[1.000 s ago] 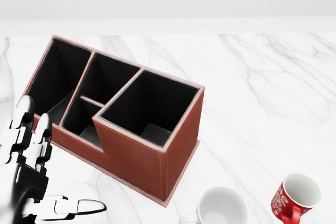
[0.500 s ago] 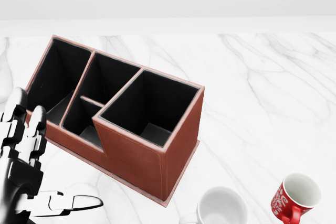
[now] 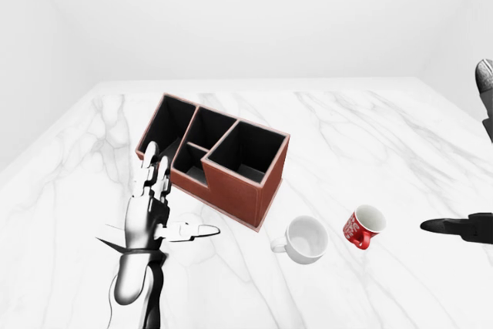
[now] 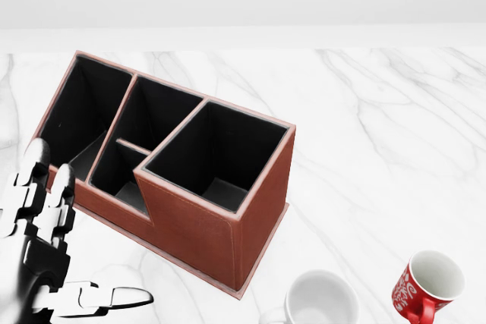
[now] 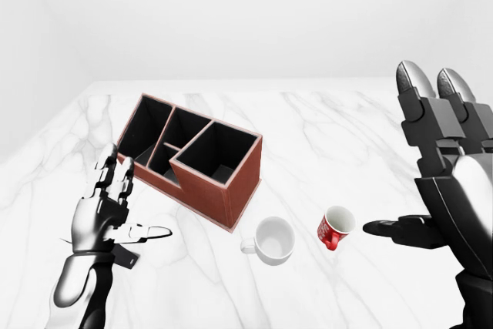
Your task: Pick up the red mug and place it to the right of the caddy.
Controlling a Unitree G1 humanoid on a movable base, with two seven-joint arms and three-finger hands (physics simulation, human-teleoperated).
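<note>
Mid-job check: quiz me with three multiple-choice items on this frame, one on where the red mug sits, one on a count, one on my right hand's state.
1. In the right-eye view, the red mug lies:
A. inside the caddy
B. right of the white mug
C. left of the caddy

2. Mugs on the table:
A. one
B. two
C. three

3. The right hand is:
A. open, holding nothing
B. closed on the red mug
C. closed on the caddy

Answers: 1 B, it is beside the white mug, clear of the caddy. 2 B, one red, one white. 3 A, fingers spread, apart from the mug.
</note>
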